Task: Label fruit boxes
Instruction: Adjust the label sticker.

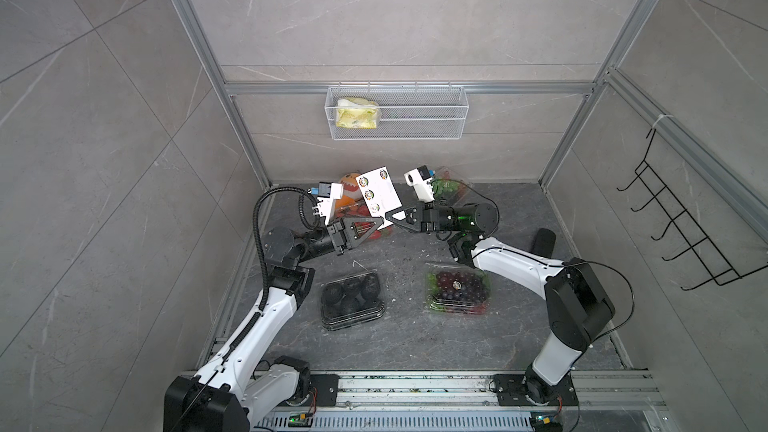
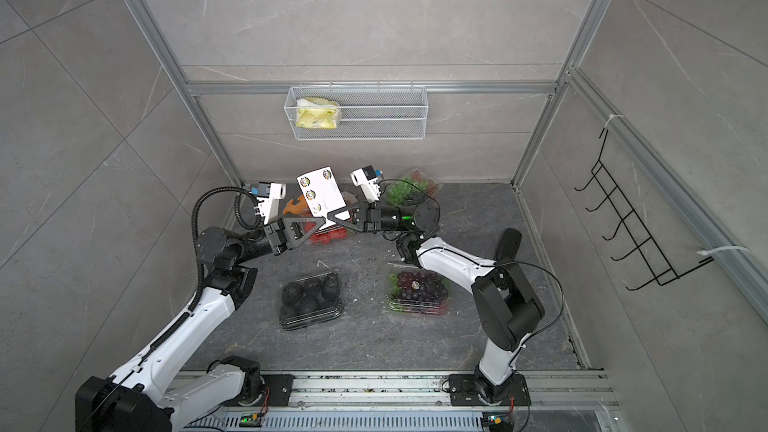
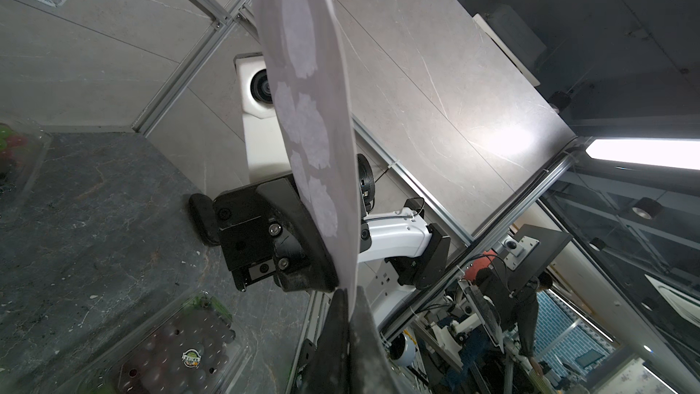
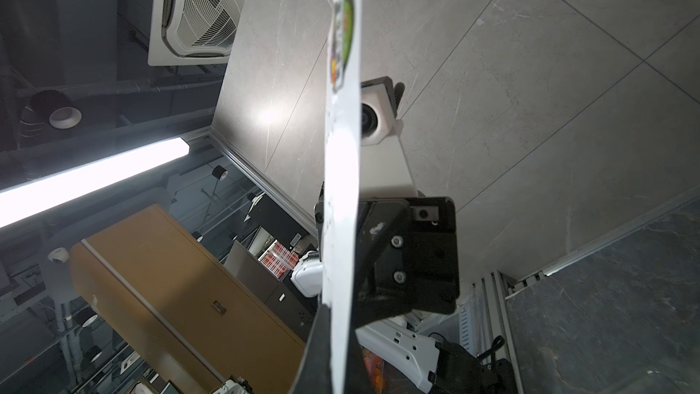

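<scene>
While left gripper (image 1: 382, 220) and right gripper (image 1: 388, 215) each pinch the sheet's (image 1: 380, 195) lower edge above the strawberry box (image 1: 380, 234), green-grape box (image 1: 451, 187) sits back right, with dark-fruit box (image 1: 353, 297) and purple-grape box (image 1: 457, 288) well apart in front and bare floor (image 1: 405, 317) between.

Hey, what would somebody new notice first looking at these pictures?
The white sticker sheet stands out first, held up in the air at the back centre and pinched at its lower end by both the left gripper and the right gripper. Next come two boxes nearer the front: the dark-fruit box on the left arm's side, and the purple grape box on the right arm's side, with a round sticker on its lid.
</scene>
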Robot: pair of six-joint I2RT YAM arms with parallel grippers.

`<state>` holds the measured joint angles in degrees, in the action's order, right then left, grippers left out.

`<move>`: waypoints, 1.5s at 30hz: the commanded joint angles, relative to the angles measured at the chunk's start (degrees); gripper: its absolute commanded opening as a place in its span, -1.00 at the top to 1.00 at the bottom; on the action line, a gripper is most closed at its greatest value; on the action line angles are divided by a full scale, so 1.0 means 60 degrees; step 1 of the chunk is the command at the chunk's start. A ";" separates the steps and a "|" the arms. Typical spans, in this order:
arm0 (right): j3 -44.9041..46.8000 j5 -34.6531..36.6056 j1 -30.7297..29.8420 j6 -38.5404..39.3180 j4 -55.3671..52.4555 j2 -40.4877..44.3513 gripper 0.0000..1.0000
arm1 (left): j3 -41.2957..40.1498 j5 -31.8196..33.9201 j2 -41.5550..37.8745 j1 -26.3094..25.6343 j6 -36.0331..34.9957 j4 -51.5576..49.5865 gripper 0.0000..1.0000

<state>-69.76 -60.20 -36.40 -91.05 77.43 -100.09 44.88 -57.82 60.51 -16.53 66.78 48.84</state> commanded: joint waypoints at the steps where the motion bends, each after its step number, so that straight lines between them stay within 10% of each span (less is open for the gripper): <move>1: -0.0301 -0.0242 -0.0258 0.0330 -0.0046 0.0111 1.00 | 0.0222 -0.0117 -0.0095 -0.0042 -0.0197 0.0283 1.00; 18: -0.0241 -0.0348 -0.0350 0.1168 -0.1013 0.0469 1.00 | 0.0249 -0.0119 -0.0133 -0.0042 -0.0257 0.0100 1.00; 25: 0.0054 -0.0345 -0.0043 0.4583 -0.5558 0.2068 1.00 | 0.0635 -0.0116 -0.0764 -0.0013 -0.1948 -0.2715 0.28; 35: -0.0797 0.1678 0.0104 1.0045 -1.3081 0.3728 1.00 | 0.1204 0.1223 -0.1749 0.0006 -0.4072 -0.6843 0.44; 45: -0.0787 0.2676 0.0054 1.0217 -1.3389 0.3858 1.00 | 0.1147 0.1306 -0.1483 -0.0670 -0.3558 -0.6312 0.75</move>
<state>-73.76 -47.22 -35.99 -32.21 -0.34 -77.89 50.15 -50.83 51.46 -19.35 46.41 10.94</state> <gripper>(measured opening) 0.045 0.128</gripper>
